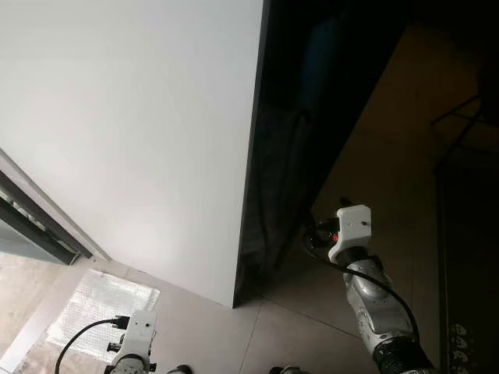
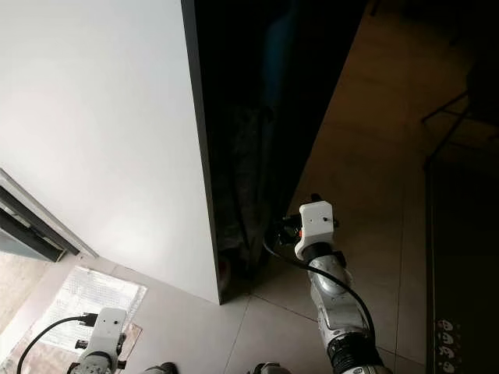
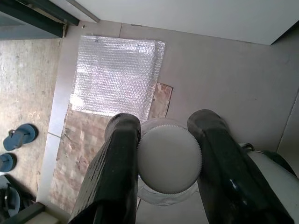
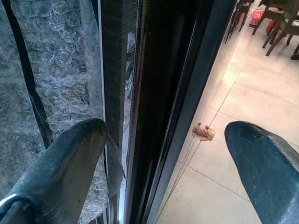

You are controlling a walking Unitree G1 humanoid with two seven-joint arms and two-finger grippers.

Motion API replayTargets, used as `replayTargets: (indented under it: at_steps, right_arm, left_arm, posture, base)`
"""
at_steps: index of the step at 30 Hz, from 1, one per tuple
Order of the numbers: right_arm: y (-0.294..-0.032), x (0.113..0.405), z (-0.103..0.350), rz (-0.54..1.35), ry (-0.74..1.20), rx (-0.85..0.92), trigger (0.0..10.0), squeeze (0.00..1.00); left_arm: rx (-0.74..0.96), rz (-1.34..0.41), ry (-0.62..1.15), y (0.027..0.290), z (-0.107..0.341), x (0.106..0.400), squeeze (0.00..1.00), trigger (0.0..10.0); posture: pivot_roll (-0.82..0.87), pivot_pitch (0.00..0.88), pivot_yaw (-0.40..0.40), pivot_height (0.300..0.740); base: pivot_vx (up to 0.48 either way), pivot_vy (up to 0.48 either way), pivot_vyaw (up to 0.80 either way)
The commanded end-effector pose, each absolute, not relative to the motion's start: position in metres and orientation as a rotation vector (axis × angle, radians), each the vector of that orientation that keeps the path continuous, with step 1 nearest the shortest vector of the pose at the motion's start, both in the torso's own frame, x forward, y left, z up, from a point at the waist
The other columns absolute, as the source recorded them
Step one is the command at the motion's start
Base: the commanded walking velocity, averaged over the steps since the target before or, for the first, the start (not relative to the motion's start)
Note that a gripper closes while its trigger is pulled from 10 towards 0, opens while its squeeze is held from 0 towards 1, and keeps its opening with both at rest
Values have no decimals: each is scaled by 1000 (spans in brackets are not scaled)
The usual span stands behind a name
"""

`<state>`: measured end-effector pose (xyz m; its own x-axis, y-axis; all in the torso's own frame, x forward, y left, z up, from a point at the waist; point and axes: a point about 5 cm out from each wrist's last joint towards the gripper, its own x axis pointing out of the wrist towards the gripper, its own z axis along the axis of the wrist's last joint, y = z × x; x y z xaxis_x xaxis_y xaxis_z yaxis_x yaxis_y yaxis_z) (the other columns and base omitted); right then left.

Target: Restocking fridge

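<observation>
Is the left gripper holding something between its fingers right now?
Yes, the left gripper is closed on a round white ridged cap, its two black fingers pressed against either side of it.

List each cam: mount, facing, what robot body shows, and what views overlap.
Left eye: head-mounted, facing forward and down at the white fridge side and its dark edge; both silver arms show.
Right eye: same head, same scene; right gripper reaches the dark edge.
Left wrist: on the low left arm, looking down its black fingers clamped on a white-capped bottle, floor below.
Right wrist: along open fingers at the fridge's dark edge, tiled floor beyond.
Shared: bubble-wrap sheet shows in eye and left wrist views.
</observation>
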<state>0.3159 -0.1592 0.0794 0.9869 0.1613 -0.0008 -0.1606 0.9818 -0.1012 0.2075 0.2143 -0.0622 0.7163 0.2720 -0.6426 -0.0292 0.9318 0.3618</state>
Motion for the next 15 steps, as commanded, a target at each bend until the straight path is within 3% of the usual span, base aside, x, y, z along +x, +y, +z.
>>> replayTargets:
  at_steps: [1,15]
  right_arm:
    - [-164,312,75,152,7,-96,10000,0]
    - [-164,312,76,155,8,-93,10000,0]
  left_arm:
    - [342,184,800,216,-68,198,0,10000]
    - [342,184,800,216,-68,198,0,10000]
  posture:
    - [-113,177,-51,740]
    - [-113,177,-51,740]
  base:
    - [0,0,0]
    - [0,0,0]
